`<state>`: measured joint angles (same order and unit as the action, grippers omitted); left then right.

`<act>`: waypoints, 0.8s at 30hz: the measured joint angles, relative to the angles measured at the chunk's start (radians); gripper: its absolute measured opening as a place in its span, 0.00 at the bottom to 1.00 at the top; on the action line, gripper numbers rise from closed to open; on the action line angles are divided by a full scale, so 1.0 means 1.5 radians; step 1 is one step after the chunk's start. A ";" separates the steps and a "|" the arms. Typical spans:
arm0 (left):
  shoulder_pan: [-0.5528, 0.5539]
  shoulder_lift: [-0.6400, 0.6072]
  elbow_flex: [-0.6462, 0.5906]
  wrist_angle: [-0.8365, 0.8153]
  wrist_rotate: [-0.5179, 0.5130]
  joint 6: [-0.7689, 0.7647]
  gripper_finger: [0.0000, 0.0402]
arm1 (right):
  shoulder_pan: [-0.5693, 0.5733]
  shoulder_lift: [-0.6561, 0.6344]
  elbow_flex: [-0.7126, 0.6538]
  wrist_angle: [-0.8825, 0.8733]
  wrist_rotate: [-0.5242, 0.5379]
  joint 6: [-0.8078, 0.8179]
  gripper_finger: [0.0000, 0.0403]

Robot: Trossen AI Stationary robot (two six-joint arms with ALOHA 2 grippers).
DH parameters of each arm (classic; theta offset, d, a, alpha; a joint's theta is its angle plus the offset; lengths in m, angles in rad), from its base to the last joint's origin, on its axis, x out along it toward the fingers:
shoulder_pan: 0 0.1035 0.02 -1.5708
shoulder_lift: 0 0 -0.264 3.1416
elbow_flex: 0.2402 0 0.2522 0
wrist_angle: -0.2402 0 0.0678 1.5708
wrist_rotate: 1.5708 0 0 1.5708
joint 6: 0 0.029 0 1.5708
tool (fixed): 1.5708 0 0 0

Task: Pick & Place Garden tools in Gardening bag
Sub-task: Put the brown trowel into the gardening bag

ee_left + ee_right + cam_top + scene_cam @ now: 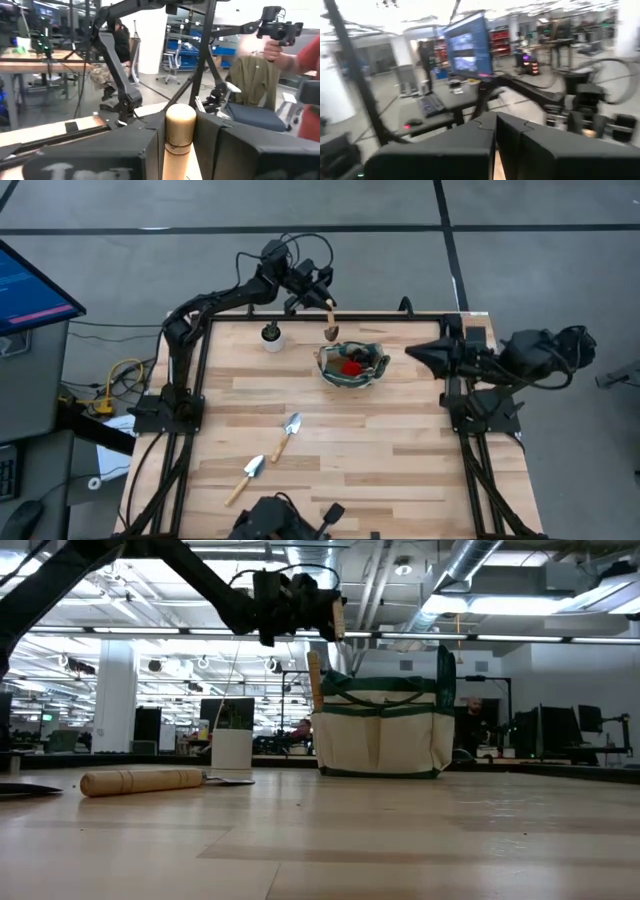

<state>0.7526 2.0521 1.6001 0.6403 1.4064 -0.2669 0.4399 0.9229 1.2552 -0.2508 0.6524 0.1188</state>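
**Trowel held over the bag's far rim**

High view: the left end effector hangs past the far edge of the bench, clamped on a held trowel whose blade end points down just beside the far rim of the gardening bag. The bag sits near the far edge, right of centre, bowl-like, green and dark with pale trim and red inside. A small white pot stands to its left. Two more trowels lie loose: one near the bench centre, one toward the near-left corner, each with a shiny blade and tan handle. The right end effector waits at the right edge.

Low view: the left end effector is raised above the bag, which stands cream with green trim. A wooden handle lies on the bench at left.

Left wrist view: the fingers press on both sides of a rounded tan handle.

Right wrist view: the right end effector's dark fingers sit together, holding nothing.

Risk, as a judgement: the blade seems aligned with the rim rather than the opening, so a release here could glance off the soft fabric, tip the bag, or drop the trowel behind it.
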 joint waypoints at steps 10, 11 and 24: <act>-0.016 0.036 -0.001 -0.004 0.042 0.074 0.12 | -0.038 0.000 0.000 0.000 -0.030 0.014 0.00; -0.016 0.036 -0.001 -0.003 0.035 0.088 0.12 | -0.038 0.000 0.000 0.000 -0.032 0.015 0.00; -0.018 0.036 -0.017 -0.038 -0.006 0.153 0.12 | -0.053 0.020 0.000 0.005 -0.033 0.028 0.00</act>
<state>0.7249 2.1063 1.5742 0.5827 1.3975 -0.0372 0.3604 0.9531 1.2554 -0.2435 0.6022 0.1605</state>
